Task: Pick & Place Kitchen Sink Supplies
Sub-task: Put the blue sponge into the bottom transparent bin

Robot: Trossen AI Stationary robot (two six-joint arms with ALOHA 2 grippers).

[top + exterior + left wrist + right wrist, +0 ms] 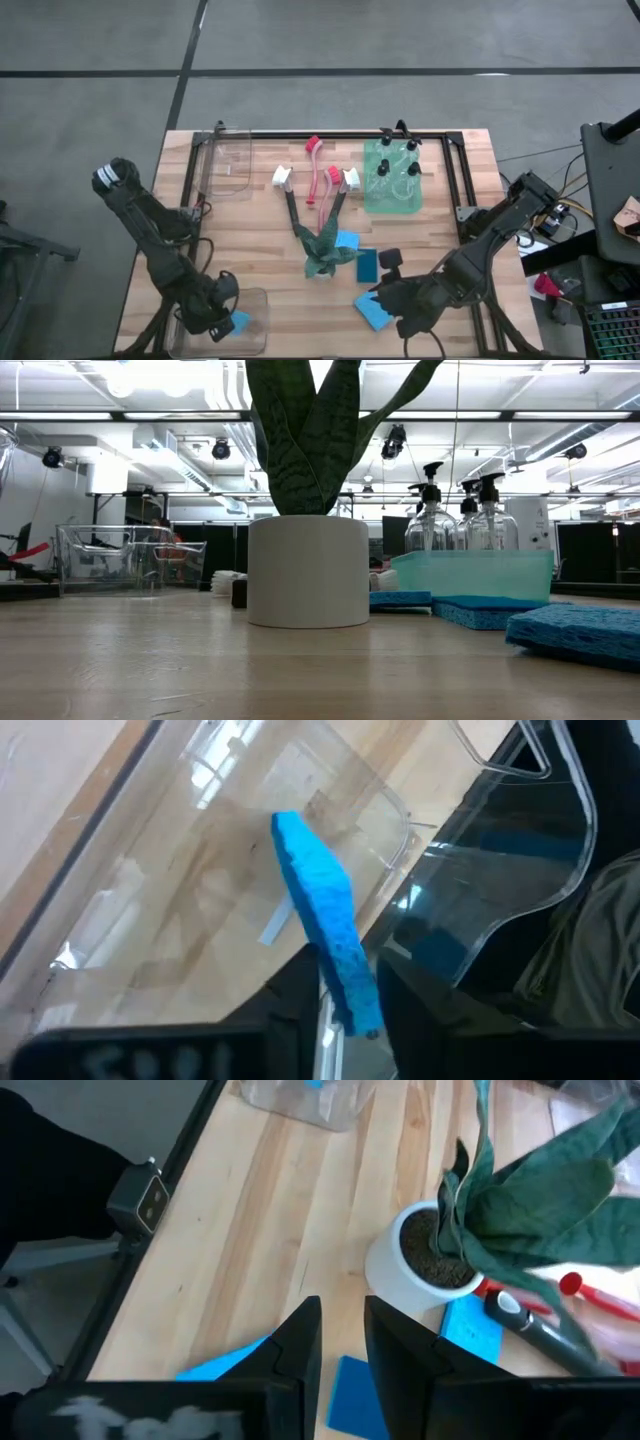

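My left gripper (222, 305) hangs over the clear bin (245, 335) at the table's near left corner, shut on a blue sponge (318, 910). My right gripper (388, 296) hovers high near the near edge, open by a narrow gap, above a light blue sponge (374, 312) that lies flat on the wood. A teal sponge (367, 265) and another blue sponge (348, 242) lie beside the potted plant (325, 250). Several dish brushes (315, 180) lie farther back. Black-capped bottles (395, 165) stand in a green tray (392, 200). My left gripper pinches the blue sponge between its two fingers at one end (358, 1005), across its thin sides. The sponge sticks out past the fingertips edge-on, lifted clear above the floor of the clear bin (200, 920).
A second clear bin (230, 165) stands at the far left corner. The plant's white pot (308, 570) and spreading leaves (530, 1200) sit mid-table, just left of my right gripper (343, 1335). A black frame rail (330, 133) runs along the far edge. Bare wood (260, 250) lies between the arms.
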